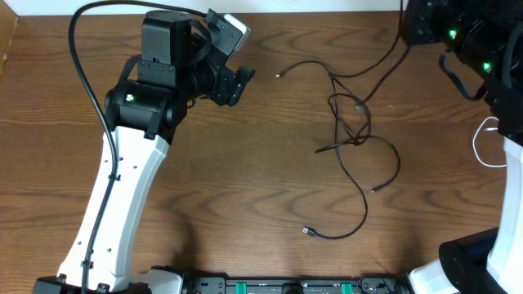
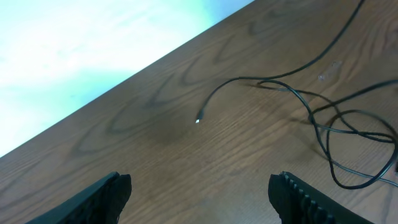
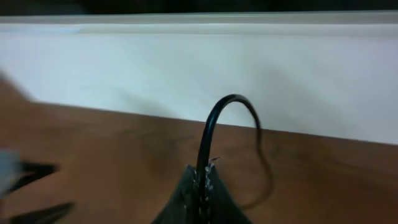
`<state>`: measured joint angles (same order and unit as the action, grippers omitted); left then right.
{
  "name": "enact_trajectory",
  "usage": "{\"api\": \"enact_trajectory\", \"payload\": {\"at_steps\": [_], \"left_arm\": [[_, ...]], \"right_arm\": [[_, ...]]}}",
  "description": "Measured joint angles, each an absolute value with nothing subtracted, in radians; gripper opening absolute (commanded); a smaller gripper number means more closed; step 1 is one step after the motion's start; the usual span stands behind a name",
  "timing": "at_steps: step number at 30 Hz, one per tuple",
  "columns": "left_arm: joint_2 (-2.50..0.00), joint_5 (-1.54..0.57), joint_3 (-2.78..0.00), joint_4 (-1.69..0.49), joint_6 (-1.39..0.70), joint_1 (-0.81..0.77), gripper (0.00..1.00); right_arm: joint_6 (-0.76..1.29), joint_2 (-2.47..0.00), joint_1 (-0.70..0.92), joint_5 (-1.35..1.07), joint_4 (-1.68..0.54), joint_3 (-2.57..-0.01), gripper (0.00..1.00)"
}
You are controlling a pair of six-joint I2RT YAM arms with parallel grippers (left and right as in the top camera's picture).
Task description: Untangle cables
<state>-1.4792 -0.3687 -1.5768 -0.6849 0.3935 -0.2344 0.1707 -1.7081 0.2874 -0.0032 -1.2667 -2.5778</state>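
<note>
Thin black cables [image 1: 353, 135] lie knotted together right of the table's middle, with loose ends trailing to a plug [image 1: 309, 231] near the front and another plug [image 1: 279, 75] toward the left arm. One black strand [image 1: 384, 59] runs up to the far right. My right gripper [image 3: 204, 175] is shut on a black cable [image 3: 214, 121] that arcs up out of its fingertips. My left gripper [image 2: 200, 185] hangs open and empty above bare wood, short of the small plug tip [image 2: 198, 120]; from overhead the left gripper [image 1: 242, 85] is left of the tangle. A white cable [image 1: 484, 143] loops at the right edge.
The left arm [image 1: 135, 155] stretches over the table's left half. The right arm's base and links [image 1: 507, 106] fill the right edge and far right corner. A pale wall [image 3: 186, 68] rises just beyond the table's far edge.
</note>
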Motion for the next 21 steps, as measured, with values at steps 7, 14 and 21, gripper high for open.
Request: {"api": "enact_trajectory", "payload": {"at_steps": [7, 14, 21], "left_arm": [[-1.479, -0.369, -1.577, -0.688, 0.393, -0.234, 0.76], [-1.479, -0.369, -1.577, -0.692, 0.393, -0.234, 0.76], [-1.479, -0.369, -1.577, -0.692, 0.393, -0.234, 0.76]], "right_arm": [[0.171, -1.734, 0.287, -0.138, -1.374, -2.578, 0.01], [0.171, -1.865, 0.310, -0.252, -1.420, -2.575, 0.01], [0.155, -1.887, 0.390, -0.308, -1.460, -2.572, 0.01]]}}
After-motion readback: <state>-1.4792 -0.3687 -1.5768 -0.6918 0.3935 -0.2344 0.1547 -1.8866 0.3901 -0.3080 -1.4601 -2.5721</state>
